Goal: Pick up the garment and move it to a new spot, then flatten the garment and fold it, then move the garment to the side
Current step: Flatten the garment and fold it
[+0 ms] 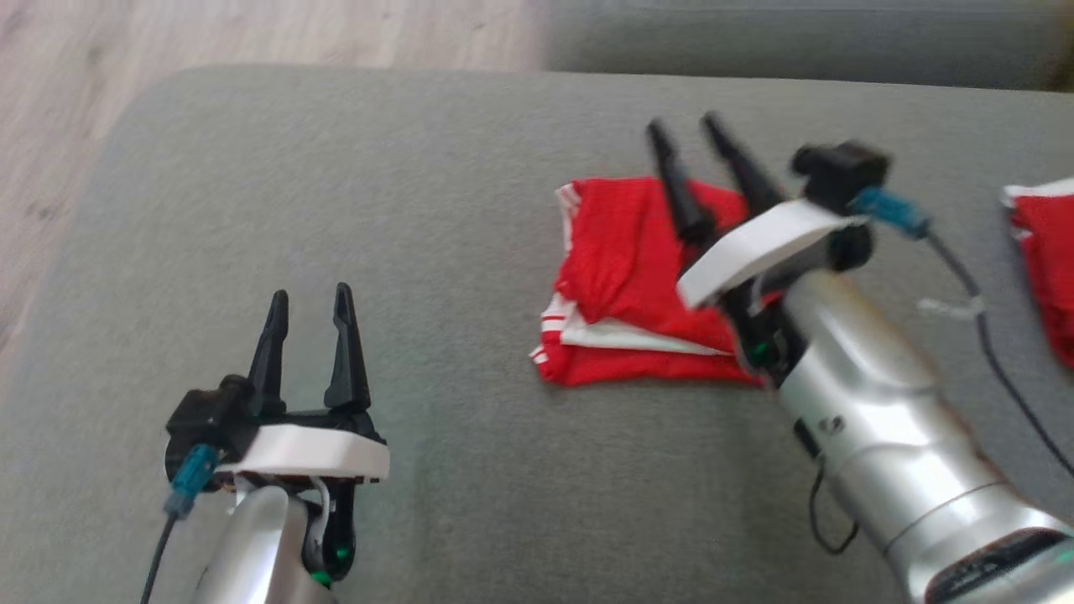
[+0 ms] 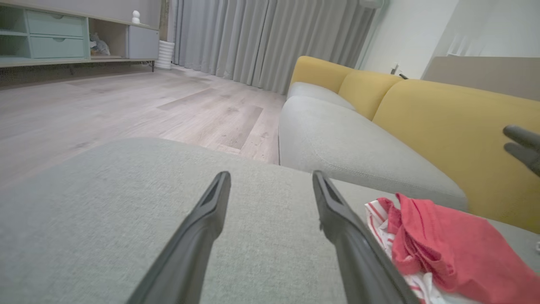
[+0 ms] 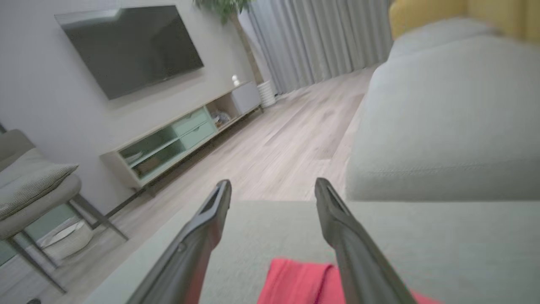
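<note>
On the grey sofa cushion [image 1: 419,168], the folded red-and-white garment [image 1: 621,268] lies beneath my right gripper [image 1: 684,126], fingers spread wide and holding nothing; my left gripper [image 1: 310,295], equally open and empty, hovers well apart to its left.

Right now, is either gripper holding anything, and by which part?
Nothing is held. The right gripper stands open over the folded red garment, which lies on the grey cushion; the left gripper is open over bare cushion.

Matt woven cushion [image 1: 419,210], red cloth garment [image 1: 617,252], perhaps glossy metal forearm [image 1: 873,419]
</note>
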You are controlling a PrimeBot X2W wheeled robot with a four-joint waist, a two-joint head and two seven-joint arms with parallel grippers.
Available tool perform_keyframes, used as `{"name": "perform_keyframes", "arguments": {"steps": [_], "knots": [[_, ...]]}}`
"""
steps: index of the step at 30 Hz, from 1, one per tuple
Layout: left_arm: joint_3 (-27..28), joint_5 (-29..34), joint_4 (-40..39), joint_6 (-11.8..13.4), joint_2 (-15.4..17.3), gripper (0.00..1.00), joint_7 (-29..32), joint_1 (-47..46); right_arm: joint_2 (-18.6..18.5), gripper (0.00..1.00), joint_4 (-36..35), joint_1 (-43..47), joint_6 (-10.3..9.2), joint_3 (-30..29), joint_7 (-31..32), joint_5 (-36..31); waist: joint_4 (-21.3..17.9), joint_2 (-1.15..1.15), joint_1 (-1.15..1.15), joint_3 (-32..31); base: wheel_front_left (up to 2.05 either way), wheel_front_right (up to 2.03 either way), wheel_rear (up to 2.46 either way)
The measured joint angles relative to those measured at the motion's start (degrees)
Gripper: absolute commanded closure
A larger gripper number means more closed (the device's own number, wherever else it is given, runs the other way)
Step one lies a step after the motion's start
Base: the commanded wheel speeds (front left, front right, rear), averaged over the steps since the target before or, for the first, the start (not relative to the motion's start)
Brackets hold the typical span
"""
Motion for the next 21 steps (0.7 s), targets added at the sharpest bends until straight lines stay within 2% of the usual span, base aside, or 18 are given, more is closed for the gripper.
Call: {"name": "perform_keyframes", "arguments": {"steps": [5, 11, 14, 21], "knots": [[1.1, 0.6, -1.2, 0.0, 0.0, 0.00, 0.0, 0.5, 0.0, 0.00, -5.7, 2.6, 0.00, -14.0, 0.0, -13.4, -3.8, 0.00, 0.00, -1.6, 0.00, 0.00, 0.00], [2.6, 1.5, -2.1, 0.0, 0.0, 0.00, 0.0, 2.5, -0.1, 0.00, -13.3, 14.9, 0.00, -25.1, 0.0, -24.5, -8.3, 0.00, -0.01, -3.1, 0.00, 0.00, 0.00], [2.6, 1.6, -2.3, 0.1, 0.0, 0.00, 0.0, 3.2, 0.0, 0.00, -16.9, 20.9, 0.00, -28.0, 0.0, -25.4, -9.7, 0.00, -0.01, -4.0, 0.00, 0.00, 0.00], [2.8, 3.9, -2.3, 0.6, 0.0, 0.00, 0.0, 5.9, 0.4, 0.00, -23.4, 30.7, 0.00, -30.0, 0.0, -26.1, -11.4, 0.00, -0.01, -5.0, 0.00, 0.00, 0.00]]}}
